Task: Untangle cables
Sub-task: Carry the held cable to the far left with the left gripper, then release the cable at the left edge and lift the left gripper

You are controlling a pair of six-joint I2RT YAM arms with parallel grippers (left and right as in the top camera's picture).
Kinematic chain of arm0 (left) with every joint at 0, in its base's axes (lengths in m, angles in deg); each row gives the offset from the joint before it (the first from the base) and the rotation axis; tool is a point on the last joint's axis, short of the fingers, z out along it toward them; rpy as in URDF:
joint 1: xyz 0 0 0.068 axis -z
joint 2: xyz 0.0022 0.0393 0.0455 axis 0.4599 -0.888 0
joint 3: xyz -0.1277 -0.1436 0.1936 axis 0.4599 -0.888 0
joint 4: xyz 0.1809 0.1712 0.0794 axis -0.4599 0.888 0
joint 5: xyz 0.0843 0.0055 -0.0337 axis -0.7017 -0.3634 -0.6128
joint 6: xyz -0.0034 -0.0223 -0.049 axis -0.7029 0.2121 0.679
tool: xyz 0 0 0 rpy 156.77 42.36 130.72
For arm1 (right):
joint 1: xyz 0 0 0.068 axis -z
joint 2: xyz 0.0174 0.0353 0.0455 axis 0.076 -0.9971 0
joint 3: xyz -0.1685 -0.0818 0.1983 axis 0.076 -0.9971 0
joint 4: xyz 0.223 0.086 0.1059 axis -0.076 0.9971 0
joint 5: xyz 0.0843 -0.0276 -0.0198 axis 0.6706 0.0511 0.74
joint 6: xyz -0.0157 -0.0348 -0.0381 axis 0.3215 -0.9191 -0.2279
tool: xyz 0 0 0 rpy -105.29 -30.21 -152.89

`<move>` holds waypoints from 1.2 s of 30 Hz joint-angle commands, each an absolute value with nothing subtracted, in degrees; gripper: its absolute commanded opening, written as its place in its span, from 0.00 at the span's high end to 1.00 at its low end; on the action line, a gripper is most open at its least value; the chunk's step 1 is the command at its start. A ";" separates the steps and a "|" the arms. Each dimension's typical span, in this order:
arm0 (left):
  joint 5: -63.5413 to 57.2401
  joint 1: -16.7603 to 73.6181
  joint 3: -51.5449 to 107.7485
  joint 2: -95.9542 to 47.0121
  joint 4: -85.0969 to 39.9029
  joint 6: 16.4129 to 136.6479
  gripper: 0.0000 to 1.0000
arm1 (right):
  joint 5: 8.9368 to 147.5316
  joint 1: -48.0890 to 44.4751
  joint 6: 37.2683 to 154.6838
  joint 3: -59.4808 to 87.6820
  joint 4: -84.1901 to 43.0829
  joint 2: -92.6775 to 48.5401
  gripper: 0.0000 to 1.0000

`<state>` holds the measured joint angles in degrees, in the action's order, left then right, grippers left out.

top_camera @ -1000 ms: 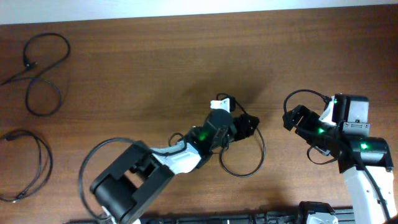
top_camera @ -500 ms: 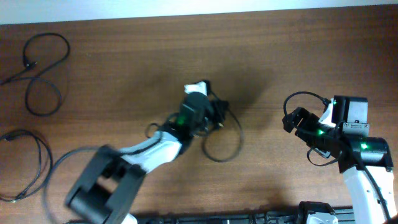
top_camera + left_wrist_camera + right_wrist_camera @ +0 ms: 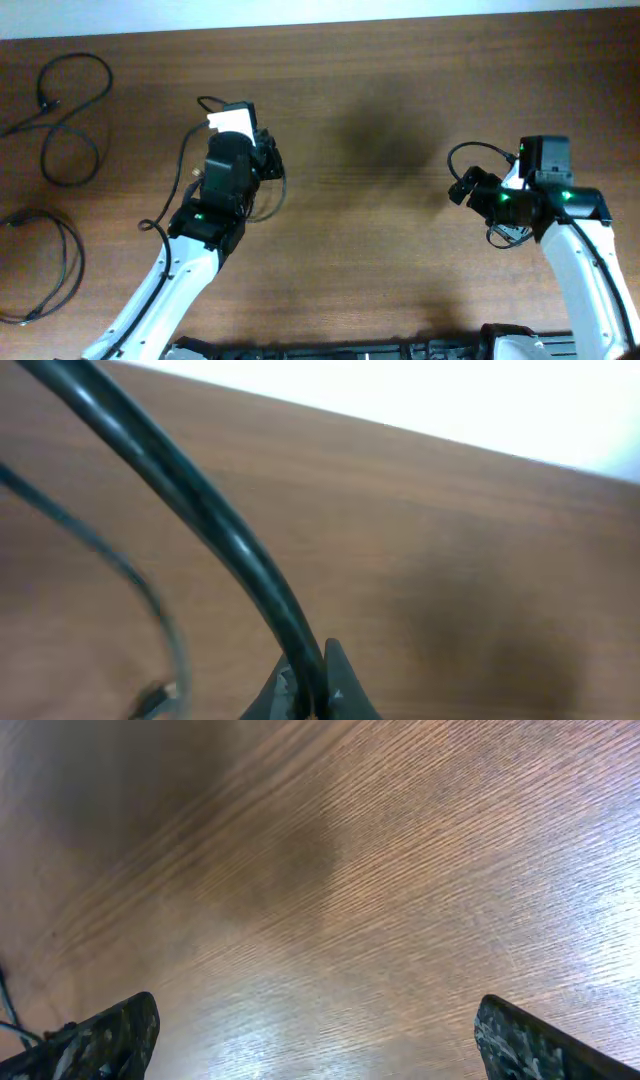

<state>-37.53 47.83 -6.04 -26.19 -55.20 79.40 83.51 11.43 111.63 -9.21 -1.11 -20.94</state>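
My left gripper [image 3: 270, 158] is shut on a thin black cable [image 3: 277, 190] left of the table's middle. In the left wrist view the cable [image 3: 200, 510] runs from the upper left down into the closed jaws [image 3: 312, 695], and a second blurred strand [image 3: 150, 600] curves at the left. Two other cables lie apart at the far left: a figure-eight one [image 3: 70, 110] and a looped one [image 3: 45, 262]. My right gripper [image 3: 463, 190] is open and empty over bare wood at the right; its fingers [image 3: 320, 1045] are spread wide.
The brown wooden table [image 3: 380, 90] ends at a pale strip along the top. The right arm's own black wire [image 3: 480, 150] loops beside its wrist. A dark shadow [image 3: 370, 140] lies on the wood between the arms.
My left gripper has swung left and up from the table's middle, dragging the held cable with it. The right gripper has shifted slightly left and stays open.
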 commanded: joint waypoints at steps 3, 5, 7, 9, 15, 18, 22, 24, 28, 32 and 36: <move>-63.32 46.45 -6.08 -27.28 -57.25 70.73 1.00 | 83.16 11.12 111.28 -9.08 1.16 -23.22 0.01; -71.54 44.22 -6.08 -27.28 -64.81 66.88 1.00 | 83.21 11.12 111.30 -9.08 2.01 -23.96 0.01; -71.06 40.92 -6.08 -27.28 -71.59 64.61 1.00 | 83.23 11.12 111.30 -9.08 2.28 -24.46 0.01; -67.08 37.97 -6.08 -27.37 -73.86 64.63 1.00 | 83.23 11.12 111.30 -9.08 2.21 -24.83 0.01; -53.88 30.67 -6.08 -32.22 -74.98 64.63 1.00 | 83.23 11.12 111.30 -9.08 2.30 -24.92 0.01; -53.90 28.88 -6.08 -37.16 -79.92 64.59 1.00 | 83.25 11.12 111.30 -9.08 2.43 -24.92 0.01; -53.86 27.54 -6.08 -45.20 -88.51 58.88 1.00 | 83.27 11.12 111.30 -9.08 2.43 -24.92 0.01; -53.88 26.87 -6.08 -49.42 -90.74 56.48 1.00 | 83.27 11.12 111.30 -9.08 2.41 -24.92 0.01; -53.88 26.47 -6.08 -54.54 -90.06 56.50 0.54 | 83.27 11.12 111.30 -9.08 2.39 -24.92 0.01; -53.81 26.63 -6.08 -53.14 -89.40 56.52 0.04 | 83.25 11.12 111.30 -9.08 2.43 -24.92 0.01; -43.63 26.60 -6.08 -46.01 -79.26 56.48 0.01 | 83.25 11.12 111.30 -9.08 2.41 -24.92 0.01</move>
<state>-52.33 26.87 -6.34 -52.90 -83.81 56.96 83.53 11.43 111.60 -9.21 2.30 -24.77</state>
